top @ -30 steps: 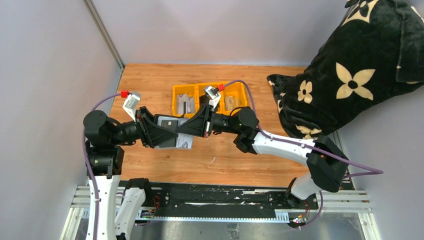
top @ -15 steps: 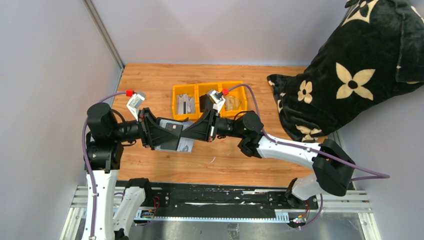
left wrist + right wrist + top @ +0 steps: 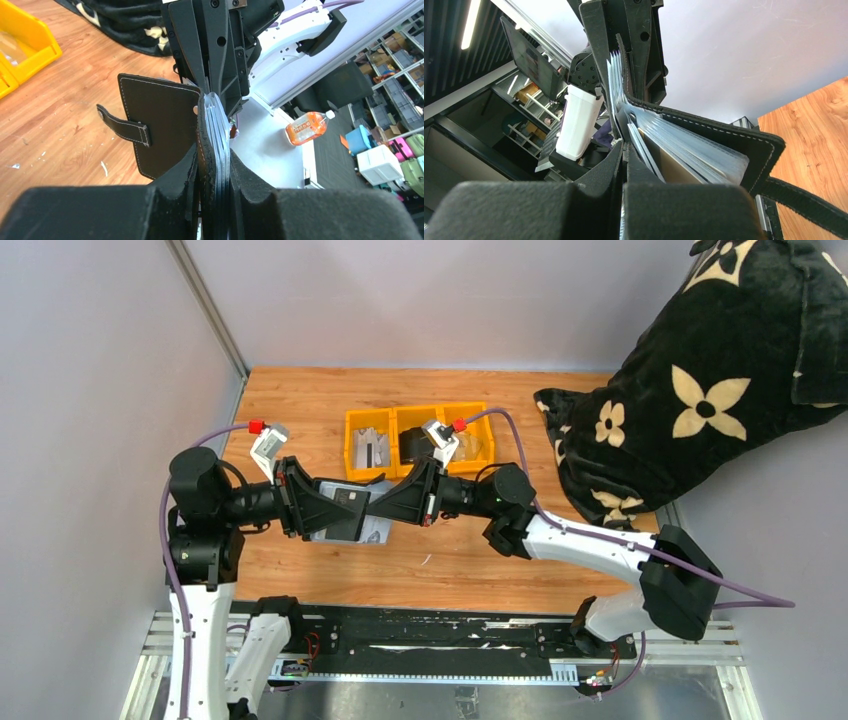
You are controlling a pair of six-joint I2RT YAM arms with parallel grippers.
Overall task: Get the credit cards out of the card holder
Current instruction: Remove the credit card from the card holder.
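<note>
The black card holder (image 3: 365, 530) hangs open above the wood table, between my two grippers. My left gripper (image 3: 342, 507) comes in from the left. In the left wrist view its pads (image 3: 187, 172) press on the holder's black cover and a stack of clear sleeves (image 3: 216, 130), and the flap with its strap tab (image 3: 125, 127) hangs to the left. My right gripper (image 3: 388, 504) faces it, shut (image 3: 624, 150) on a thin leaf at the edge of the fanned sleeves. A tan-gold credit card (image 3: 671, 167) sits inside the sleeves. I cannot tell whether the pinched leaf is a card or a sleeve.
A yellow three-compartment tray (image 3: 352, 422) with small items stands just behind the grippers. A big black cushion with cream flowers (image 3: 700, 390) fills the right rear. A grey wall runs along the table's left edge (image 3: 235, 430).
My left jaws have closed in on the holder's cover and sleeves. Both grippers and the holder have drifted slightly, and the right arm's elbow has swung to the right.
</note>
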